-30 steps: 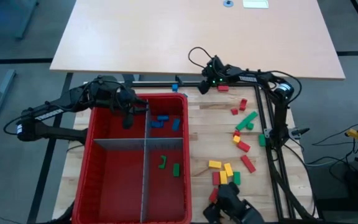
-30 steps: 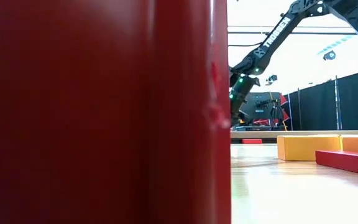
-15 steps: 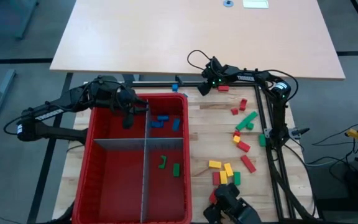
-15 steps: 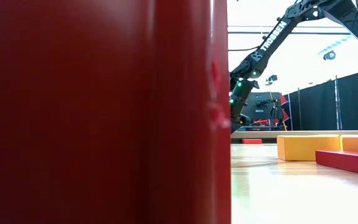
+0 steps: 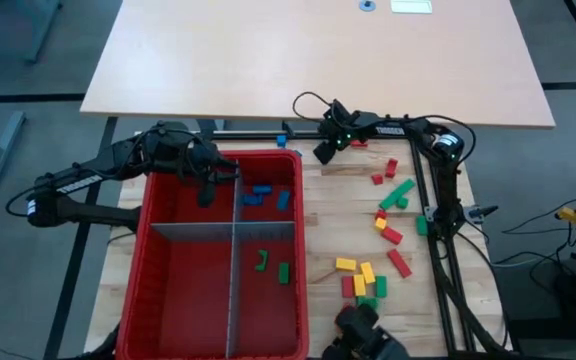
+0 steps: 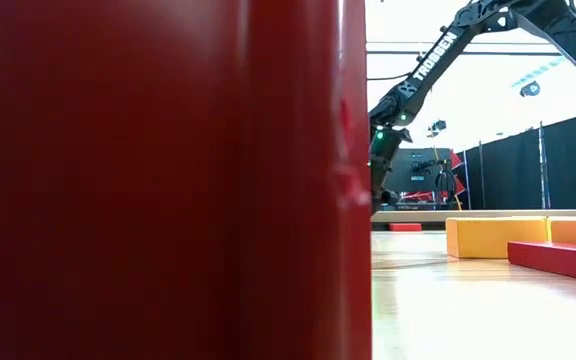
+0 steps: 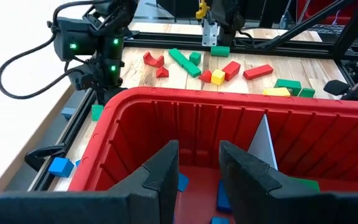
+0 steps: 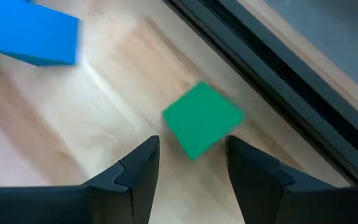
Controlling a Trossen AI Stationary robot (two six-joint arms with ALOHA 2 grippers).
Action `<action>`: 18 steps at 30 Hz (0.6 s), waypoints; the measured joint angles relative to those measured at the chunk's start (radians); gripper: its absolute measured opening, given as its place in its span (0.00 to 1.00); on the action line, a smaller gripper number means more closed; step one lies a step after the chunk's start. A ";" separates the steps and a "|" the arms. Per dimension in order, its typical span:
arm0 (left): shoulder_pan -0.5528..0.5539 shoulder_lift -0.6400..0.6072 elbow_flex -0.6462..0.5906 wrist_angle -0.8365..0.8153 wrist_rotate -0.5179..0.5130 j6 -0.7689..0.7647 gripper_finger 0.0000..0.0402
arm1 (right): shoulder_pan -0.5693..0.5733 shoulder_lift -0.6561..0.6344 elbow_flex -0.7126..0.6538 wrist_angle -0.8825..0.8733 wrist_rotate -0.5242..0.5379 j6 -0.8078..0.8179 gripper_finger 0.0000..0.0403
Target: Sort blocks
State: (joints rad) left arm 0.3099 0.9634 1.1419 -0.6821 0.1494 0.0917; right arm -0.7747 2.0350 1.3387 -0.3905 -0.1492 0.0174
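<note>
The red bin (image 5: 153, 250) stands on the left of the table, split into four by grey panels. Blue blocks (image 5: 260, 194) lie in its far right compartment and green blocks (image 5: 273, 266) in its near right one. My right gripper (image 5: 322, 151) stands open, pointing down at the far edge, right of the bin's far corner. A green block (image 8: 201, 121) lies flat on the wood just beyond its fingertips, with a blue block (image 8: 35, 34) farther off. My left gripper (image 7: 197, 167) hovers open over the bin's far left part.
Loose red, green and yellow blocks (image 5: 390, 205) are scattered on the wood right of the bin, and more lie near the front (image 5: 361, 277). A black rail (image 5: 268, 132) runs along the far edge, with a blue block (image 5: 282, 139) by it. A dark device (image 5: 363, 335) sits at the near edge.
My right gripper has gone along the far edge toward the table's left, closer to the bin's far right corner. My left arm has kept still.
</note>
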 joint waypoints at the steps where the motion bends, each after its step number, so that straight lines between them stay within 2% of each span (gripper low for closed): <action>1: 0.000 0.000 0.000 0.000 0.000 0.000 0.26 | 0.003 -0.002 0.001 -0.001 -0.004 -0.003 0.41; 18: 0.000 0.000 0.000 -0.010 0.000 -0.012 0.26 | 0.011 -0.002 0.001 -0.013 0.019 -0.052 0.40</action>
State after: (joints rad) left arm 0.3099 0.9634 1.1419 -0.6922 0.1497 0.0799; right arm -0.7635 2.0331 1.3399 -0.4037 -0.1303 -0.0344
